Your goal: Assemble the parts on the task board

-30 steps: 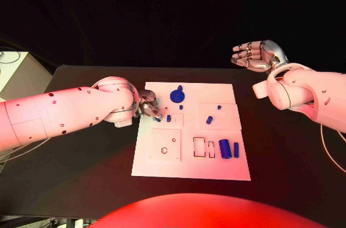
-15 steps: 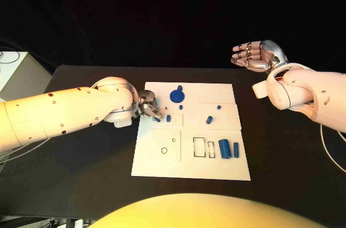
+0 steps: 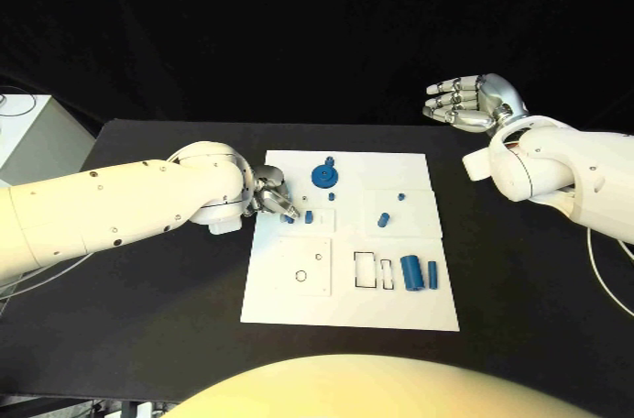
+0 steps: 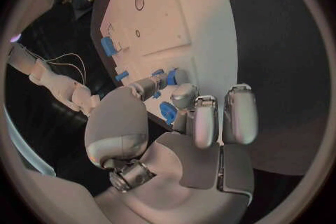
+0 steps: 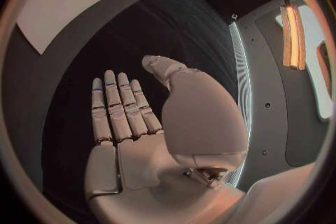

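The black table [image 3: 158, 290] carries the white task board [image 3: 346, 299] at its middle. The left arm [image 3: 106, 207] reaches in low, and its left hand [image 3: 271, 196] sits at the board's left edge with fingertips curled over a small blue part [image 4: 168, 111] — pinched, by the look of the wrist view, between thumb and fingers. The right hand [image 3: 469, 102] hangs off beyond the board's far right corner, well apart from it, released, fingers straight and side by side, nothing in the palm. On the board: a round blue disc part [image 3: 323, 174] near the far edge, two blue cylinders [image 3: 420, 272] lying side by side toward the near right, and a small blue peg [image 3: 383, 220] at the centre-right.
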Available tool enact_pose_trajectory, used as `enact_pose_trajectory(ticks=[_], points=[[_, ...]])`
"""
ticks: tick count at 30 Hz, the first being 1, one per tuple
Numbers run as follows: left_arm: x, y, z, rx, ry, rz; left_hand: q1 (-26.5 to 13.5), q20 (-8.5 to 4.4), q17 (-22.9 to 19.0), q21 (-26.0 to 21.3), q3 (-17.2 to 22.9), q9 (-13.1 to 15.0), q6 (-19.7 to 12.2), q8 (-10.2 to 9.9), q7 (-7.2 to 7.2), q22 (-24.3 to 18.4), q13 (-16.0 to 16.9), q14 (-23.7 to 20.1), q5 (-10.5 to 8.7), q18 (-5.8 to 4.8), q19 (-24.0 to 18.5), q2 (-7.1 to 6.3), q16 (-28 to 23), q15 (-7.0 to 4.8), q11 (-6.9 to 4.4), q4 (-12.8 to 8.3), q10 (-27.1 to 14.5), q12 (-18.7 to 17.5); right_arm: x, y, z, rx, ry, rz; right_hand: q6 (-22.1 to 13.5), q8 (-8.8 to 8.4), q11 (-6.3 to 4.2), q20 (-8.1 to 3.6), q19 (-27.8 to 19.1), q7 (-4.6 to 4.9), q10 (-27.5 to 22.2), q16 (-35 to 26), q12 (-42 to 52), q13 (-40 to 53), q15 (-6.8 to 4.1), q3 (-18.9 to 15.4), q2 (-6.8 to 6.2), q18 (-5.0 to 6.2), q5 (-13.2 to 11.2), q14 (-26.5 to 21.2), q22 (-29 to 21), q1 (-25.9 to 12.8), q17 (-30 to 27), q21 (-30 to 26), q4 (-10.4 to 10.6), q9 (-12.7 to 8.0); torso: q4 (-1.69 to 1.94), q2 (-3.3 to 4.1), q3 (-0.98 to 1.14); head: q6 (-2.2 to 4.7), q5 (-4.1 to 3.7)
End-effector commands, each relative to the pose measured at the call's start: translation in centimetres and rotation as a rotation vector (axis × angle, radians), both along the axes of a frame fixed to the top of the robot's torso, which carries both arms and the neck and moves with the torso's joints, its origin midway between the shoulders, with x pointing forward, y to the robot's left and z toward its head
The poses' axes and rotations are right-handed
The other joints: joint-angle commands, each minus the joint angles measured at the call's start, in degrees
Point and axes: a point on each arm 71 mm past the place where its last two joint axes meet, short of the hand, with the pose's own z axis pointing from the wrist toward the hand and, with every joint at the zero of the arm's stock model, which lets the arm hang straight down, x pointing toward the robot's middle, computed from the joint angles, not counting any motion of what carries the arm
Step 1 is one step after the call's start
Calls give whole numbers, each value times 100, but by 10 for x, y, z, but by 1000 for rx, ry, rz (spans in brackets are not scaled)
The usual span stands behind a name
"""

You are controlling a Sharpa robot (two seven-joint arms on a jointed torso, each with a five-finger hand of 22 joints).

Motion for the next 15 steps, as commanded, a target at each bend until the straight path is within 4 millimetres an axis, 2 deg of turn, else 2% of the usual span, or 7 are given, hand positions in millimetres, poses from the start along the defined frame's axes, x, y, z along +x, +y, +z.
enact_pose_trajectory(ticks=[1,4,6,12,15], points=[[-3,-3,-3,1,27,-17,-57,-22,1379,-4,-80,-3,27,-29,32,115,18,569,-33,-50,25,16,25,-46,-16,15,-8,29,0,1,0,-2,-2,20,-25,-24,1,15,-37,435,-42,-38,-16,-5,20,-34,24,-12,29,-3,-9,-51,-7,-29,13,-9,-1,2,2,1,-3],[-3,-3,-3,2,28,-18,-7,-22,1387,2,-88,-8,31,-29,20,127,48,572,-8,-53,33,55,29,-50,-25,16,4,47,0,1,0,-2,-2,21,-15,-25,3,15,-53,437,-43,-43,-16,-5,22,-40,29,-15,30,-6,-20,-51,-12,-29,11,-9,-2,1,4,1,0],[-3,-2,-3,3,29,-19,151,-26,1390,-1,10,-24,0,-49,1,126,57,572,44,-52,33,102,31,-64,-43,-57,1,49,-1,1,0,-2,-1,21,-15,-25,3,15,-53,437,-43,-43,-16,-5,22,-40,29,-15,30,-6,-20,-51,-12,-29,11,-9,-2,0,4,1,-3],[-2,-2,-4,5,30,-18,294,-34,1400,5,367,-42,-20,-52,-4,143,86,575,61,-55,45,99,36,-73,-53,-170,6,58,-1,1,0,-2,0,23,-3,-24,4,15,-57,439,-41,-45,-15,-4,23,-43,32,-16,31,-7,-25,-51,-15,-29,10,-7,-2,1,3,1,-6],[-2,-2,-4,5,30,-18,357,-37,1402,2,810,-17,-56,-5,13,144,95,576,76,-55,45,112,37,-73,-50,-342,19,54,-1,2,0,-1,1,24,-3,-24,4,15,-57,439,-41,-45,-15,-4,23,-43,32,-16,31,-7,-25,-51,-15,-29,10,-7,-2,2,2,1,-8]])
